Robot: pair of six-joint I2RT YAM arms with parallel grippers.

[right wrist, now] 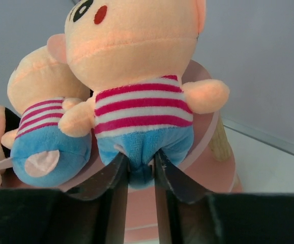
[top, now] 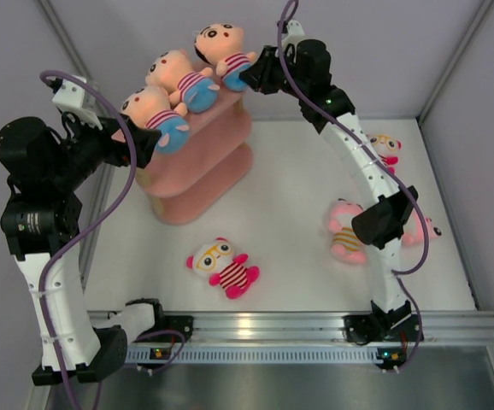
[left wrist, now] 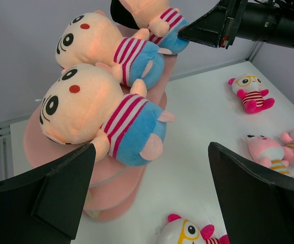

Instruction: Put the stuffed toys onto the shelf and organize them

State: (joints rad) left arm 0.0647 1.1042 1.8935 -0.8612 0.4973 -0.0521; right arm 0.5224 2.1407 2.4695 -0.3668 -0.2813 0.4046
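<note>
Cell surroundings only.
White table top [top: 298, 171] sat inside pale grey walls [top: 375, 51]; a ribbed aluminium rail [top: 273, 326] ran along its near edge; light metal struts [top: 454, 58] marked the back corners.

No words, brand names, numbers or signs can be read in any of the views. A small pale label [top: 35, 224] sits on a black joint of the left arm [top: 50, 282], but its print is too small to make out.
</note>
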